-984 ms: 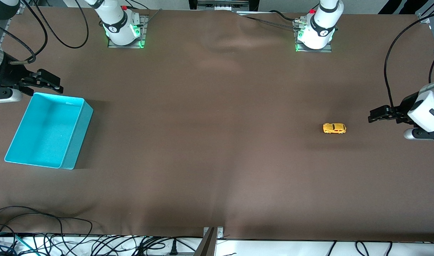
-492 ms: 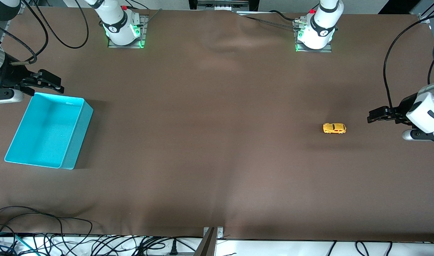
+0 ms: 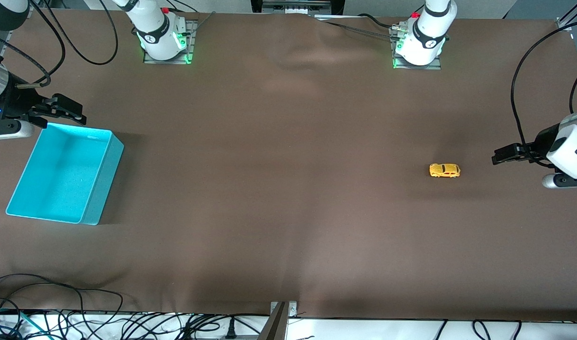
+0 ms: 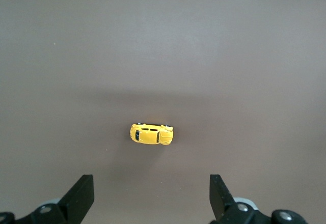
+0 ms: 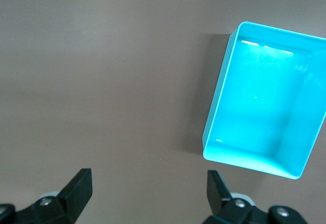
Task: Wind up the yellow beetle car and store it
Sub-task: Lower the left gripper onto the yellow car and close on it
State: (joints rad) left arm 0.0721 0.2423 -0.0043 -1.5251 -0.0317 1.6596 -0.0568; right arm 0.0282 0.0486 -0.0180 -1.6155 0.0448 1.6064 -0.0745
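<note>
- A robotics lab: two white arm bases [image 3: 162, 35] bolted onto a brown-covered counter [image 3: 288, 212].
- Loose black cables [image 3: 57, 307] tangle along its edge.

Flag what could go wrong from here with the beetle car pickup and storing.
1. The yellow beetle car is tiny next to the open left gripper; a slightly off grasp could nudge it, and it likely rolls on its wheels.
2. The turquoise bin sits at the right arm's end of the table, so storing probably means a long carry or a handover, with a chance to drop the car.
3. The open right gripper hangs over the bin's rim and could knock it.
</note>
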